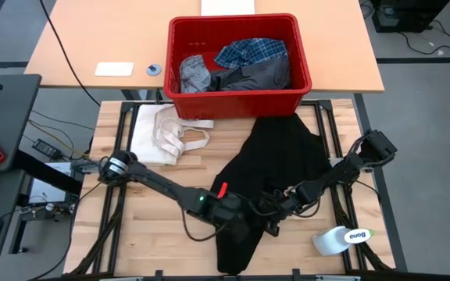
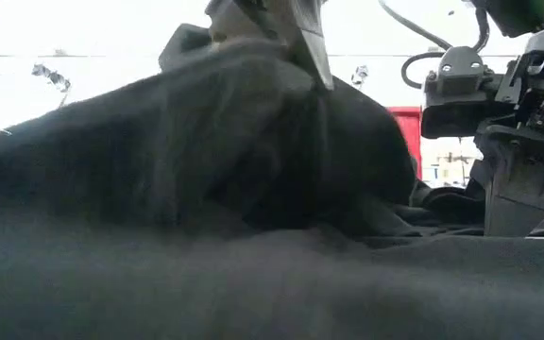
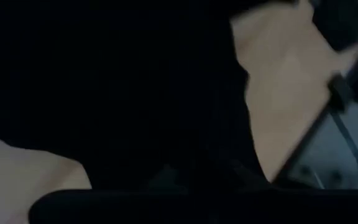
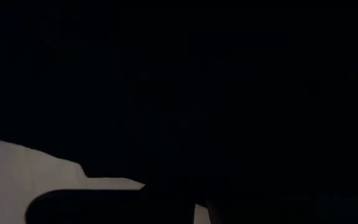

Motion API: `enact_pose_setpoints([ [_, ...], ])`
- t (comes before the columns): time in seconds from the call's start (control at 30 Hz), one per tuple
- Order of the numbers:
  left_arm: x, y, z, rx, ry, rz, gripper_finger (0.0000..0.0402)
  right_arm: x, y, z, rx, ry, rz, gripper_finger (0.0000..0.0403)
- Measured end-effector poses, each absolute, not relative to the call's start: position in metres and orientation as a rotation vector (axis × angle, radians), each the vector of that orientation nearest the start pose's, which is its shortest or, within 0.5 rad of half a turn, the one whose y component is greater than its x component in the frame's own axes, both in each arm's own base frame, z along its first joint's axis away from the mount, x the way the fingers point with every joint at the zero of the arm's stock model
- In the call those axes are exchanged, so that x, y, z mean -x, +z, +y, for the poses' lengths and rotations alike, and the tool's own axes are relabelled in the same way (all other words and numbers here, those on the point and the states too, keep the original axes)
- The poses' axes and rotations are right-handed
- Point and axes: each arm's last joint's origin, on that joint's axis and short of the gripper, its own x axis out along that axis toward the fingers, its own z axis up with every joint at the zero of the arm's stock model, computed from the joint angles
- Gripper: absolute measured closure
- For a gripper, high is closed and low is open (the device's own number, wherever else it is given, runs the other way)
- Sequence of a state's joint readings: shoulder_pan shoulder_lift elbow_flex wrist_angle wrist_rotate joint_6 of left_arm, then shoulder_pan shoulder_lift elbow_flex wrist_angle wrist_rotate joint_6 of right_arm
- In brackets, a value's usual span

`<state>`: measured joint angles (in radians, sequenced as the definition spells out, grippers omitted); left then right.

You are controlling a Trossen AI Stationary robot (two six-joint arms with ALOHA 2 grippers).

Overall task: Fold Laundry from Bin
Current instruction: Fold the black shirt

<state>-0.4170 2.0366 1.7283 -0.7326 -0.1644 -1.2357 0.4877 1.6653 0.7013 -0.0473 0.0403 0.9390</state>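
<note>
A large black garment (image 1: 280, 152) lies spread on the wooden table, reaching from the front of the red bin (image 1: 237, 103) to the near edge. My left gripper (image 1: 239, 217) is over the garment's near part, shut on the cloth. The low view shows it (image 2: 286, 33) at the top, with black cloth rising to it in a peak. My right gripper (image 1: 276, 207) is down on the same garment just to its right, also seen in the low view (image 2: 518, 212). A plaid shirt (image 1: 252, 53), a light grey garment (image 1: 194, 74) and a dark grey one (image 1: 260, 76) lie in the bin. My left gripper pinches a bunched-up part of the black garment (image 2: 296, 76) from above, slanting down. The cloth is drawn up into a peak below the fingers, and the rest of it lies on the table. Whether one layer or several are held, I cannot tell.
A cream-white cloth with strap loops (image 1: 166, 133) lies on the table's far left part. A white bottle (image 1: 342, 238) lies on its side near the right front corner. Under the bin, a second tabletop holds a white card (image 1: 114, 69) and a small round thing (image 1: 154, 69).
</note>
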Motion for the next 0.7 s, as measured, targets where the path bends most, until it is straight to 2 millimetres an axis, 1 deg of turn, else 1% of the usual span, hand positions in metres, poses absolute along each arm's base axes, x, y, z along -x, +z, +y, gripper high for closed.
enact_pose_setpoints([
  [0.13, -0.385, 0.244, -0.187, 0.829, 0.595, 0.866, 0.0387, -0.252, 0.118, 0.132, -0.602, -0.094, 1.078, 0.0373],
  [0.3, -0.360, 0.239, -0.206, 0.896, 0.798, 0.806, 0.0387, -0.251, 0.119, 0.132, -0.615, -0.097, 1.081, 0.0375],
  [0.43, -0.337, 0.234, -0.219, 0.920, 0.964, 0.700, 0.0387, -0.251, 0.121, 0.133, -0.601, -0.083, 1.079, 0.0386],
  [0.5, -0.325, 0.235, -0.223, 0.925, 1.039, 0.641, 0.0387, -0.252, 0.123, 0.134, -0.590, -0.070, 1.076, 0.0392],
  [0.57, -0.316, 0.234, -0.225, 0.896, 1.081, 0.636, 0.0387, -0.253, 0.125, 0.135, -0.593, -0.063, 1.068, 0.0395],
  [0.7, -0.311, 0.234, -0.221, 0.823, 1.117, 0.673, 0.0387, -0.254, 0.125, 0.134, -0.598, -0.063, 1.063, 0.0388],
])
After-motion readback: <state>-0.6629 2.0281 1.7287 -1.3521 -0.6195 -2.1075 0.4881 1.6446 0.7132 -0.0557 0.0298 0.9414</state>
